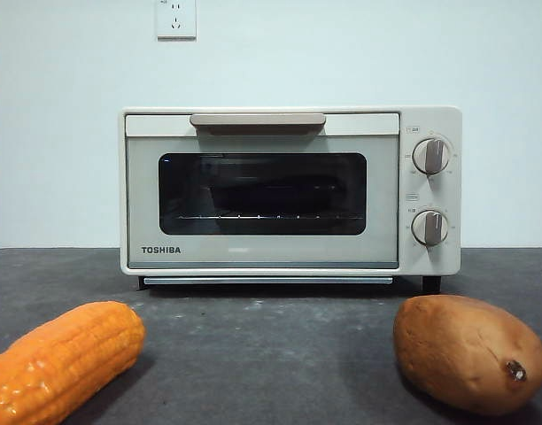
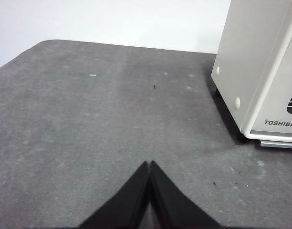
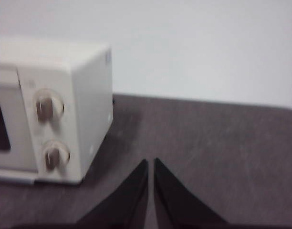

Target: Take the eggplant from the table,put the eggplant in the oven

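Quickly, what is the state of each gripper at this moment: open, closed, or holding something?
Left gripper: closed, holding nothing, above the bare table.
Right gripper: closed, holding nothing, beside the oven.

The bench [image 1: 271, 354] was a dark grey matte surface with faint pale specks. A cream Toshiba toaster oven [image 1: 289, 190] stood on it at twelve o'clock in the front view, door shut, on short dark feet. An orange corn cob [image 1: 63, 359] lay on the bench at about eight o'clock, and a brown sweet potato [image 1: 466, 352] lay at about four o'clock, well apart from it.
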Controlling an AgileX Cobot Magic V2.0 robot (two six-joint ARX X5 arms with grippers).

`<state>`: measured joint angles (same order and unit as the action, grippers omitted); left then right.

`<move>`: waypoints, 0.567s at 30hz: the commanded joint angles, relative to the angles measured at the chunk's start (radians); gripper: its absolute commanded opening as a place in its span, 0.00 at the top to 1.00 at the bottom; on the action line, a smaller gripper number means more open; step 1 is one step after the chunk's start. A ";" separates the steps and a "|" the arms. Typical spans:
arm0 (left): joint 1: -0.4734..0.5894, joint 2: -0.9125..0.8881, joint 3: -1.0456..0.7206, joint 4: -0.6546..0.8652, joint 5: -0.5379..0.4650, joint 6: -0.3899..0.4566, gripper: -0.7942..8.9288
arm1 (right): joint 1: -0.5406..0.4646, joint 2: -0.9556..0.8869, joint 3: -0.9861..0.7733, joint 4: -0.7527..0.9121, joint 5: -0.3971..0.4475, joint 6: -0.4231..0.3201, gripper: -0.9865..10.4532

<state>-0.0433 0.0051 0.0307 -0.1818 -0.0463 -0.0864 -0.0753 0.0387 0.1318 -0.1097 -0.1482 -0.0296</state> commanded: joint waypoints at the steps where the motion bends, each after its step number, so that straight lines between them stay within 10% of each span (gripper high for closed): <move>1: 0.001 0.000 -0.022 -0.005 0.001 0.015 0.91 | -0.003 -0.021 -0.052 0.006 -0.014 0.005 0.91; 17: 0.001 0.000 -0.022 -0.005 0.001 0.015 0.91 | 0.023 -0.035 -0.121 -0.048 -0.003 0.077 0.91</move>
<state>-0.0433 0.0051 0.0307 -0.1818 -0.0463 -0.0864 -0.0525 0.0067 0.0158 -0.1577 -0.1551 0.0341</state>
